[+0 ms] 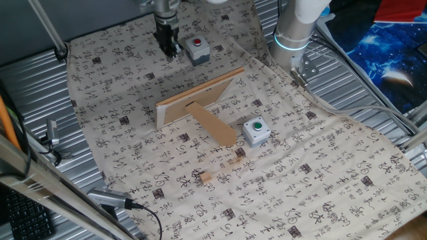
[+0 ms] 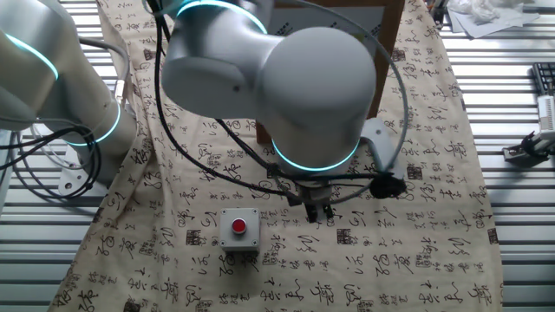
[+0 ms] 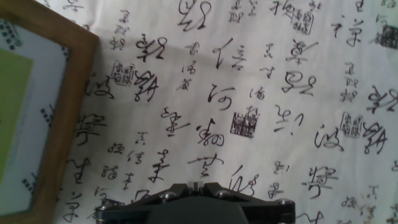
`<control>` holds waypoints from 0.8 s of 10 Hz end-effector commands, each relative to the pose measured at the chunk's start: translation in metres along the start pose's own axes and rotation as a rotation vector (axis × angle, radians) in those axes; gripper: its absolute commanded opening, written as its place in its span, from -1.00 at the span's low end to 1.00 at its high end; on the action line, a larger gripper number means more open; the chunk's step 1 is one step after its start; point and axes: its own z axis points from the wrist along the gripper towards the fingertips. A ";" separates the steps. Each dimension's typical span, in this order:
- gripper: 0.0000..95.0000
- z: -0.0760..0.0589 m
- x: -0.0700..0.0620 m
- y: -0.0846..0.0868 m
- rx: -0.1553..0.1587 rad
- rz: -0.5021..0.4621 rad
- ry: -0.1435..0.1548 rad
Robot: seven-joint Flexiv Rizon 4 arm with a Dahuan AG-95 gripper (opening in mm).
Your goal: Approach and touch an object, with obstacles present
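My gripper (image 1: pixel 167 48) hangs well above the cloth, fingers pointing down and closed together on nothing. It also shows in the other fixed view (image 2: pixel 319 211) and at the bottom of the hand view (image 3: pixel 196 185). A grey box with a red button (image 1: pixel 197 50) stands close beside it, apart from it, and is seen too in the other fixed view (image 2: pixel 238 229). The tan wooden board (image 1: pixel 200 97) stands propped on its rounded leg (image 1: pixel 215 127) in the middle of the cloth. Its wooden edge (image 3: pixel 62 124) shows at the left of the hand view. A grey box with a green button (image 1: pixel 255 131) sits beside the board's leg.
Two small wooden blocks (image 1: pixel 205 177) (image 1: pixel 233 161) lie on the patterned cloth (image 1: pixel 320 173) near the prop leg. The robot base (image 1: pixel 293 33) stands at the cloth's far edge. Ribbed metal table (image 1: pixel 40 87) surrounds the cloth.
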 end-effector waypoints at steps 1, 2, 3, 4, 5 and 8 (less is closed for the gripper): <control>-1.00 0.003 0.000 -0.002 0.000 0.029 0.032; -1.00 0.006 0.003 -0.006 -0.005 0.037 0.035; -1.00 0.007 0.004 -0.007 -0.006 0.036 0.033; -1.00 0.007 0.005 -0.007 -0.005 0.036 0.034; -1.00 0.007 0.005 -0.008 -0.006 0.037 0.033; -1.00 0.015 0.012 -0.008 -0.009 0.040 0.015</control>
